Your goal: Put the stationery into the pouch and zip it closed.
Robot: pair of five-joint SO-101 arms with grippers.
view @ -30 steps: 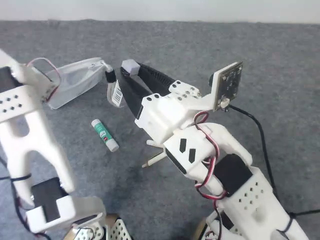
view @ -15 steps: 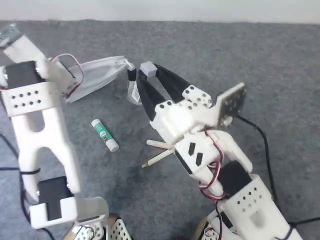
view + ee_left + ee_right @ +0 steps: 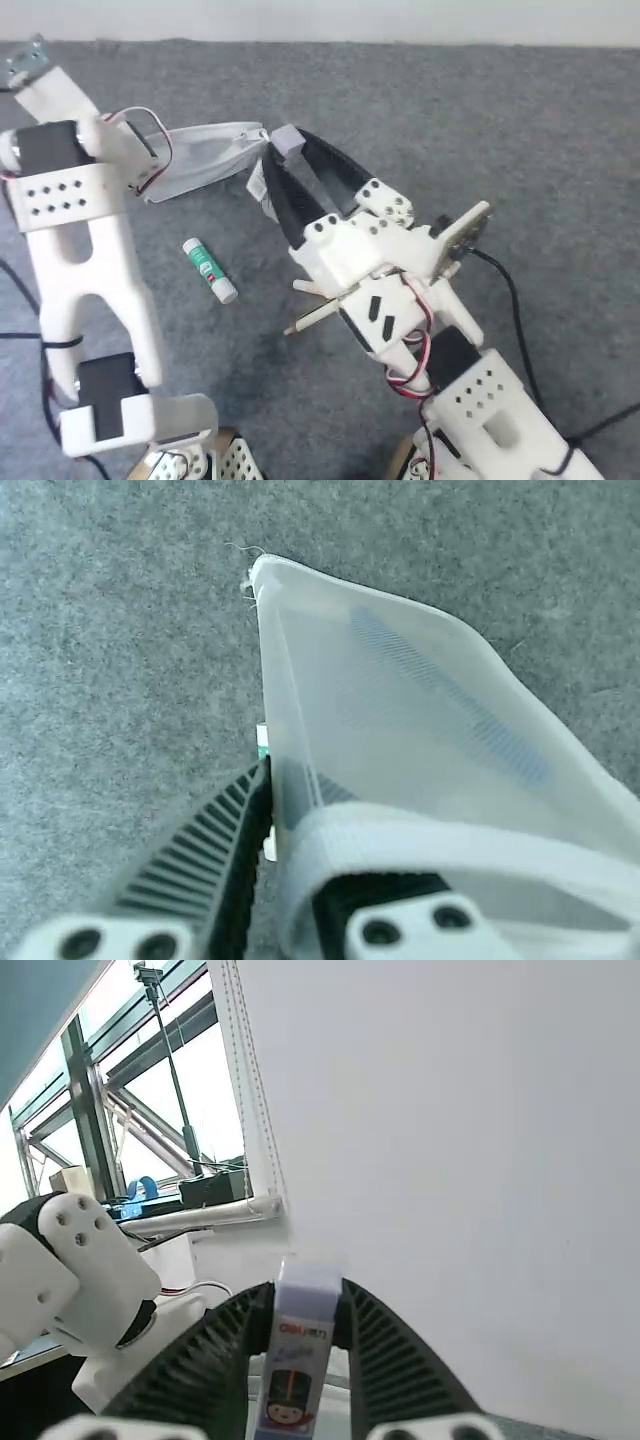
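Currently, entries as seen from across the room, directions by the high view's clock face.

Item 1: translucent white mesh pouch [image 3: 205,158], at 10 o'clock. A second ago it sat further toward 9 o'clock; it has since been drawn taut toward 3 o'clock. Its mouth end now sits just beside, perhaps touching, item 2. A white paper tag [image 3: 258,192] dangles below the mouth.

Item 2: small white-and-grey block eraser in a printed sleeve [image 3: 285,140], at 11 o'clock of centre. It is clamped upright between the black ribbed jaws of the right gripper [image 3: 300,1300], which has drifted slightly toward 3 o'clock over the same second.

Item 3: left gripper [image 3: 300,820], pinching the pouch's banded rim, its arm further toward 3 o'clock than before.

Item 4: green-and-white glue stick [image 3: 210,270], lying at 8 o'clock, unmoved.

Item 5: two pale wooden sticks [image 3: 318,308], probably pencils, partly under the right arm, unmoved.

Item 6: grey felt table cover [image 3: 560,150].

Assessment: mouth and eraser have been brought together, so insertion looks imminent. Whether the mouth gapes enough cannot be told. The glue stick and the sticks remain outside, and the zip is not yet closed.
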